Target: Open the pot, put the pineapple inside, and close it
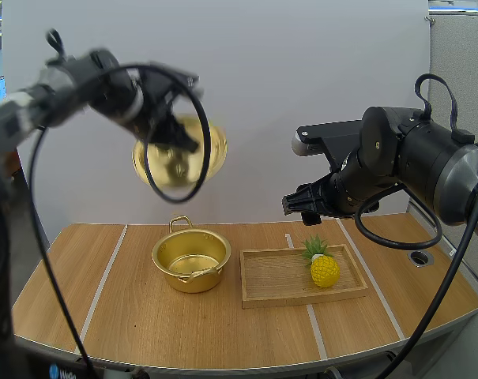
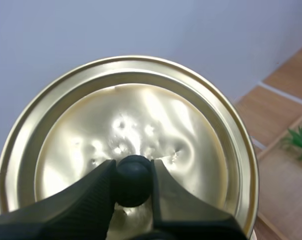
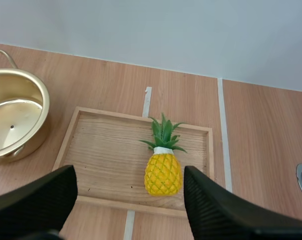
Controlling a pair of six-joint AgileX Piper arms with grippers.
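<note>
Shows the surface [image 1: 104, 316] with wooden tray [image 1: 274, 276] just right of the pot [image 1: 191, 259], open and empty: opening done. Holds the lid [image 2: 141, 110] high above the pot, left jaws clamped on its knob [image 2: 133, 180]. Hangs right jaws wide apart, up right of the pot; leaves pineapple [image 1: 325, 271] lying in tray, loading and closing undone.

The left hand [image 2: 133, 172] hides the near rim of the lid [image 2: 141, 110]. A picture's edge cuts off the pot [image 3: 11, 120] and, beside the lid, the pineapple [image 2: 298, 141].
</note>
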